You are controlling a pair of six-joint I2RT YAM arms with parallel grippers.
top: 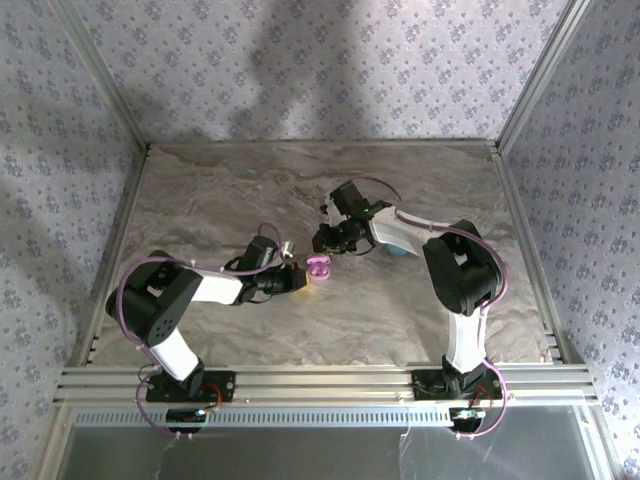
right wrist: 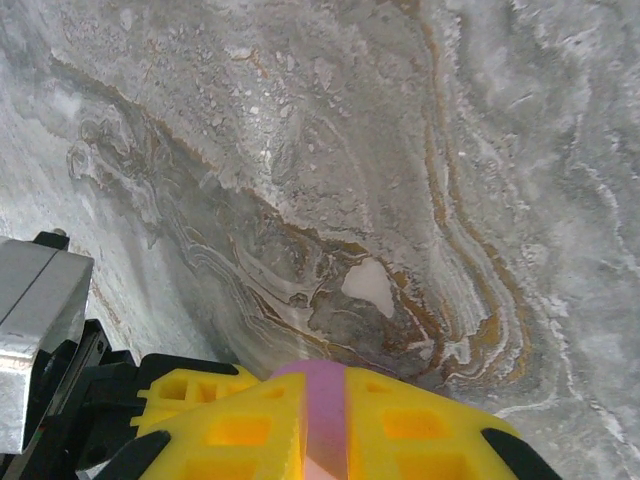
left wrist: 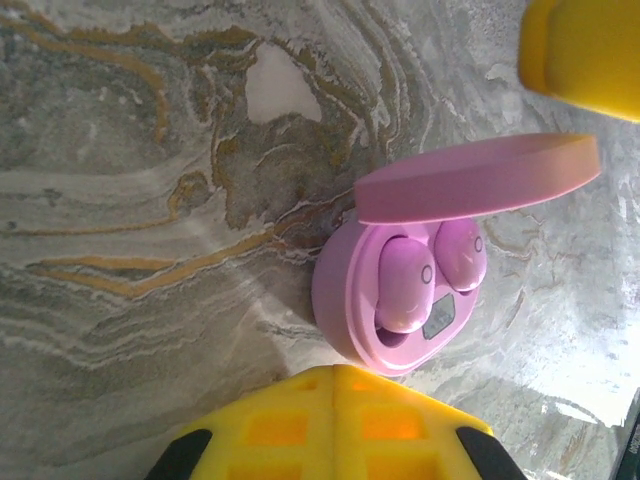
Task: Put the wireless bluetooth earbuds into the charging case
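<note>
Crowding the open pink case (left wrist: 345,300): right gripper (right wrist: 325,385) beside its lid (left wrist: 470,180), left gripper (left wrist: 335,385) clenched by rim

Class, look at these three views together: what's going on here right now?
Two robot arms are working at an open pink case on the marbled table. Two pink earbuds sit in its wells, and the lid stands raised. The left fingers are shut and empty, right next to the case. The right fingers are slightly apart in front of something thin and pink, probably the lid's edge.
</note>
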